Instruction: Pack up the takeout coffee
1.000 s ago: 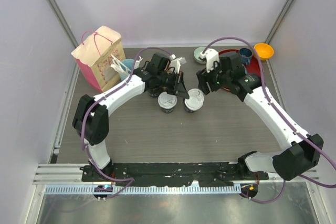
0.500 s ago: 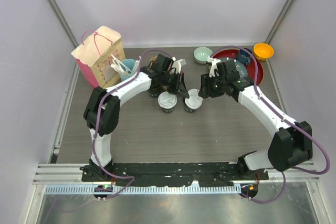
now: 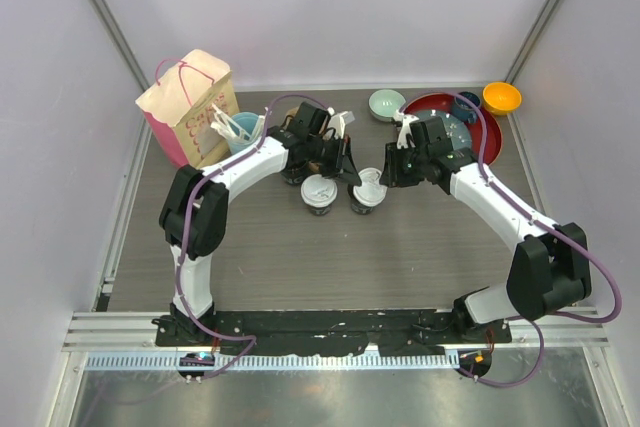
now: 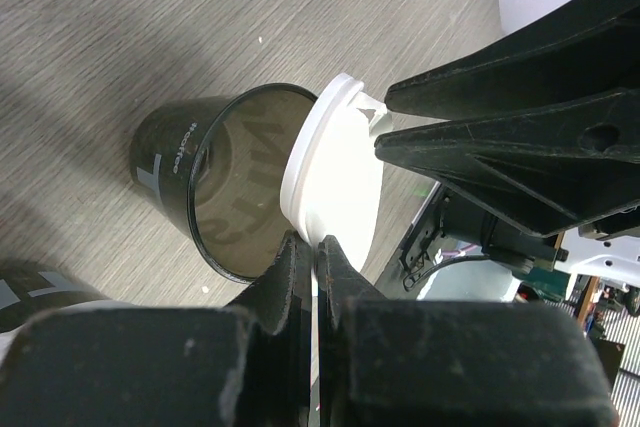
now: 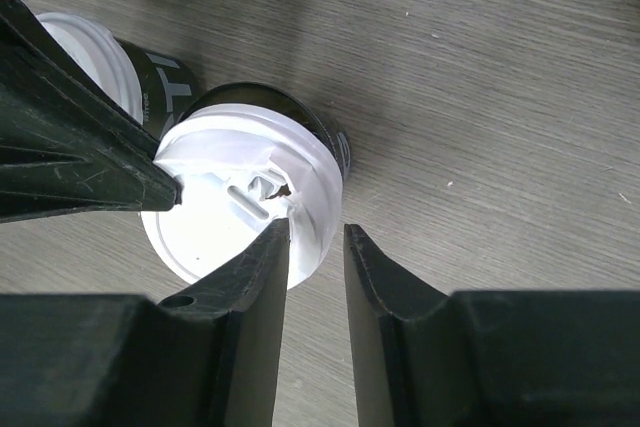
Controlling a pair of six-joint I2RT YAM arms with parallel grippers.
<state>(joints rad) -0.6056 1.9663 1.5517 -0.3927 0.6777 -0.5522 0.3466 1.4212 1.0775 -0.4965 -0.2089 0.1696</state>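
Observation:
Two black paper cups with white lids stand mid-table. The left cup (image 3: 318,194) has its lid seated; it also shows in the right wrist view (image 5: 90,47). The right cup (image 3: 365,197) (image 4: 200,182) is open on one side, and its white lid (image 4: 335,182) (image 5: 230,202) is tilted up off the rim. My left gripper (image 3: 352,175) (image 4: 315,242) is shut on that lid's edge. My right gripper (image 3: 386,175) (image 5: 318,227) is open with a narrow gap and hangs over the lid's other edge, one finger above the lid and one outside it.
A pink and tan paper bag (image 3: 190,107) stands at the back left beside a light-blue cup of white utensils (image 3: 238,129). At the back right are a red tray (image 3: 485,132), a dark-blue mug (image 3: 466,105), an orange bowl (image 3: 501,97) and a green bowl (image 3: 386,104).
My right arm has pulled in and come down closer to the right cup. The lid now sits tilted on that cup. My left gripper has stayed at the lid.

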